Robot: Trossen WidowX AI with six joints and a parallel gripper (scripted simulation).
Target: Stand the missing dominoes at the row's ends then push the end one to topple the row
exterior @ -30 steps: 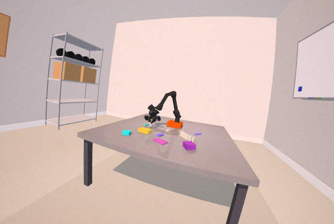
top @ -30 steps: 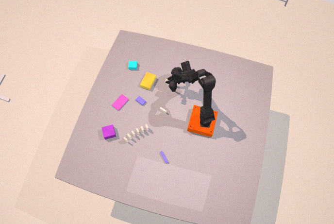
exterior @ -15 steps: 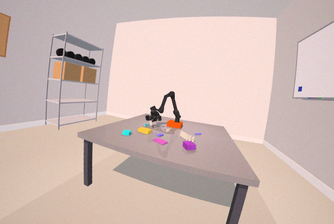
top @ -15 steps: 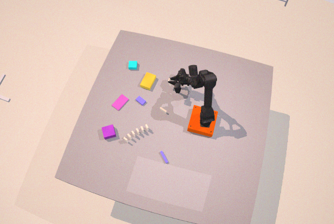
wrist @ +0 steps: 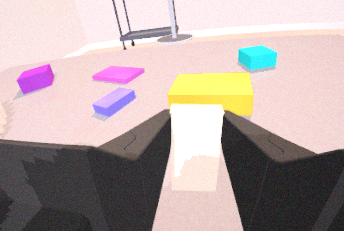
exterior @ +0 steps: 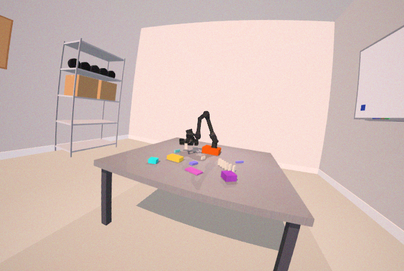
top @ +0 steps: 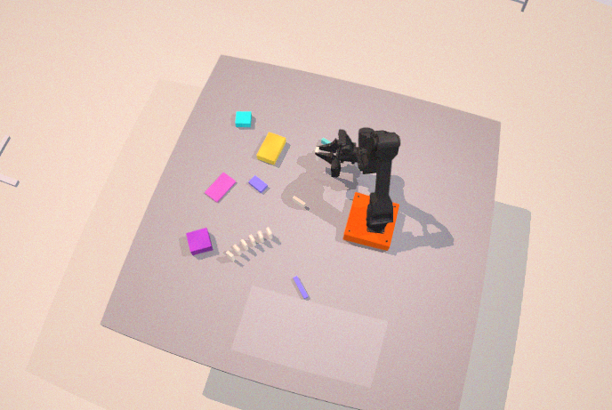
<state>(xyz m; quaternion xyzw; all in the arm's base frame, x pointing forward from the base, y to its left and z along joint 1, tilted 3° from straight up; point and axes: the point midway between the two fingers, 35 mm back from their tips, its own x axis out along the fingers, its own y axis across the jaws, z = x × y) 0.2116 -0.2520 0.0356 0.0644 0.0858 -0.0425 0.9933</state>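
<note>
My gripper [top: 319, 152] [exterior: 185, 145] [wrist: 195, 117] is shut on a cream domino [wrist: 196, 148], its fingers roughly level. The held domino looks upright in the exterior view, near the table top; whether it touches is unclear. It is well away from the row of standing cream dominoes [top: 260, 236] [exterior: 225, 164], which runs diagonally with even gaps. Another cream domino [top: 299, 201] [exterior: 203, 157] lies flat between the row and the arm's base.
A yellow block [top: 271, 148] [wrist: 210, 84] lies ahead of the gripper, a teal piece [top: 325, 140] beside it. Also there: cyan block [top: 243, 118], pink slab [top: 220, 186], violet block [top: 257, 183], purple block [top: 198, 241] near the row's far end, violet bar [top: 300, 287], orange base [top: 360, 220].
</note>
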